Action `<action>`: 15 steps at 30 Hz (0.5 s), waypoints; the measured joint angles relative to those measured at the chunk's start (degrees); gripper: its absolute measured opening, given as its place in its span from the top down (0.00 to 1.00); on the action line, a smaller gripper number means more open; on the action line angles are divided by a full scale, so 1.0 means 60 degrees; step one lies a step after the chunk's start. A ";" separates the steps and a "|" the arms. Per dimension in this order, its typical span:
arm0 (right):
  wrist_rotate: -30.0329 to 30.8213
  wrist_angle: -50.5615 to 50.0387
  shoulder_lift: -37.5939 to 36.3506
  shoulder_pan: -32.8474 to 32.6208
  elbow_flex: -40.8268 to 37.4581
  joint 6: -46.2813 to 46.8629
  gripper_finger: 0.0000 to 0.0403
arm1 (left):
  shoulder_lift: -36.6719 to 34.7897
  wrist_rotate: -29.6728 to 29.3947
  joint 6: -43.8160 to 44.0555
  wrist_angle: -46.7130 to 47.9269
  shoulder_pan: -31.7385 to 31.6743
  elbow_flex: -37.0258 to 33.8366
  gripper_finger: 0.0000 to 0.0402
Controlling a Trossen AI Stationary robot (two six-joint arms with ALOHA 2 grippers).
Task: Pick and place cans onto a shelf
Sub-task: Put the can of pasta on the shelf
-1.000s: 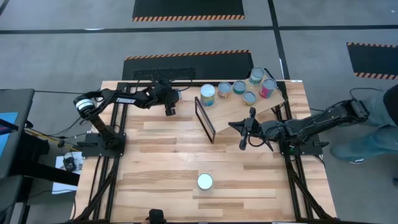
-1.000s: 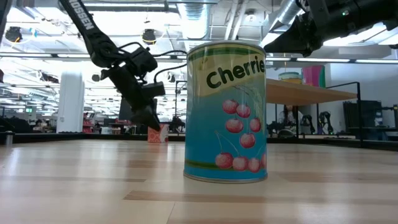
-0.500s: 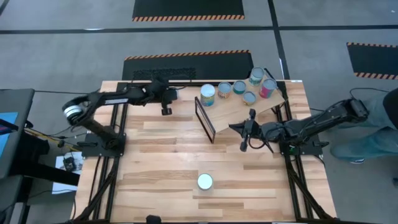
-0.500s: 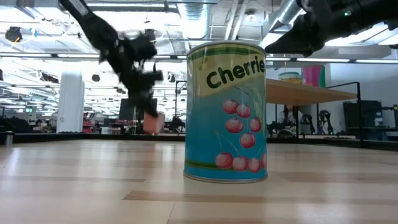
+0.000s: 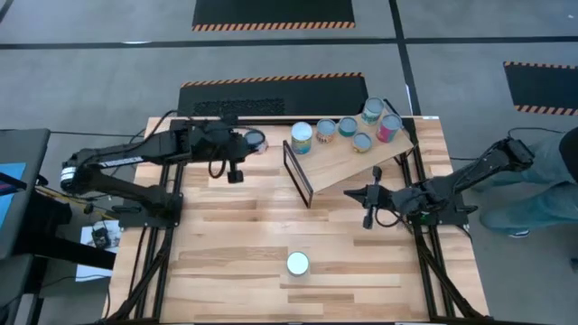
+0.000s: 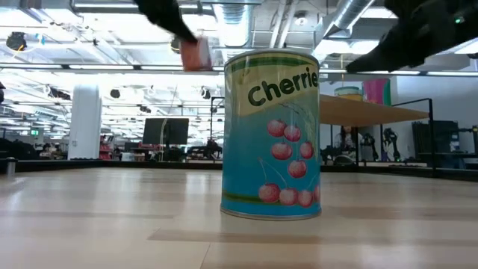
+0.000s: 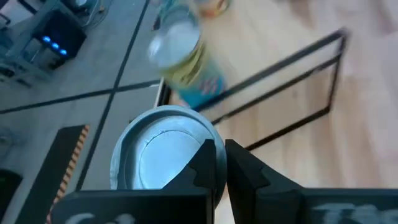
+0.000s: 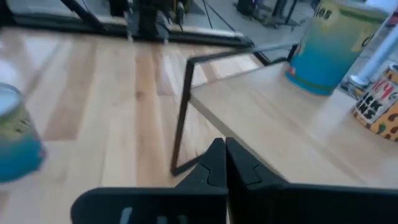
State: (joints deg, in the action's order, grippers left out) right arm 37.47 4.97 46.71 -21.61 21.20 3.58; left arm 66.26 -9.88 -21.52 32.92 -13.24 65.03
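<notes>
High view, shelf point(image 5: 339, 162): slanted at the table's point(image 5: 226, 235) far right, with a cluster of cans point(image 5: 347, 126) along its upper edge; no label readable from above.
High view, lone can point(image 5: 297, 263): pale lid, alone near the table's front edge, well apart from both arms.
High view, left gripper point(image 5: 254, 141): at the far edge, left of the shelf, over a round silvery-pink lid.
High view, right gripper point(image 5: 350, 190): just beside the shelf's lower edge, nothing under it.
Low view, writing: "Cherrie" on the teal lone can point(image 6: 271, 134), last letter lost round the curve; red cherries below.
Low view, pink can point(image 6: 196, 54): clear of the table, dark fingers above it cut off by the frame's top; label blurred.
Left wrist view, claw: left gripper point(image 7: 221, 163) pinched narrow on the rim of the pink can point(image 7: 161, 155); beyond, a blurred yellow-teal can and the black frame point(image 7: 280, 81).
Right wrist view, claw: right gripper point(image 8: 225, 155) pressed together, empty, above the shelf's point(image 8: 280, 137) corner.
Right wrist view, labels: teal can point(image 8: 326, 50) on the shelf; orange can point(image 8: 376, 93) cut off, letters too partial to read.
</notes>
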 joint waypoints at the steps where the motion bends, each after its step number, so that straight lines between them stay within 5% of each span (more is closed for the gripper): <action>1: 0.0007 -0.0030 -0.0228 -0.0131 -0.0065 0.0035 0.99 | 0.0081 -0.0128 0.0181 0.0177 0.0262 0.0287 0.99; 15: 0.0552 -0.0091 -0.2840 -0.1762 -0.1307 0.0163 0.99 | 0.3872 -0.0040 0.0974 0.1688 0.1689 0.5129 0.99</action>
State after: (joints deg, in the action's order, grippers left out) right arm 40.78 4.43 29.67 -32.18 13.36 4.56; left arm 89.50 -10.12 -15.67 43.05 -3.11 95.80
